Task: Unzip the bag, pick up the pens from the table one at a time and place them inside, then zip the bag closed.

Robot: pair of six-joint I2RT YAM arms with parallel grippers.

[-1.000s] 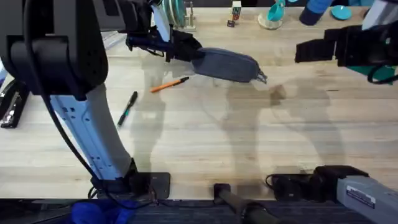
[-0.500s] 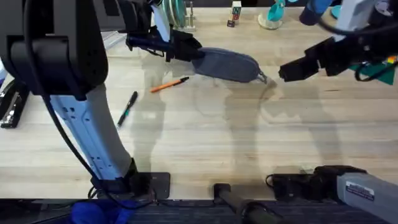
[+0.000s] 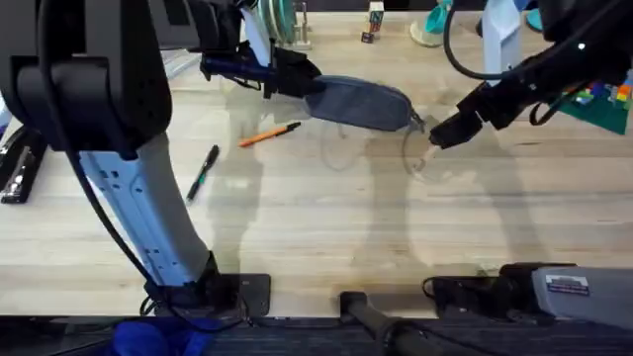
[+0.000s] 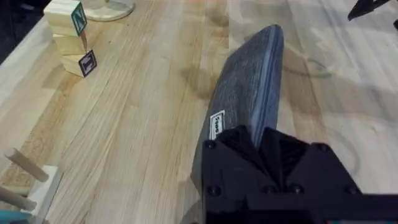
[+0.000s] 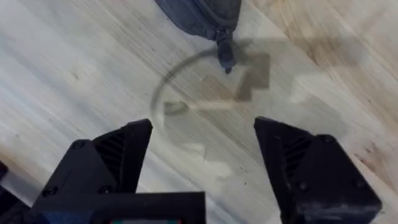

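Left gripper [image 3: 305, 81] clamped the bag [image 3: 361, 103]; your right gripper [image 3: 442, 135], jaws open, should square on the pull tab [image 5: 224, 53] at three o'clock.

Bare table [image 3: 475, 218] surrounds the right tool [image 3: 442, 136], beside the bag [image 3: 361, 102].

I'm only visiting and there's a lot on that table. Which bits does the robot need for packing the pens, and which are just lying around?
For the job:
- grey-blue bag, left pincer at one end
- orange pen
- black pen
- right pincer, open, near the zipper pull

Just lying about:
- wooden blocks
- teal cup
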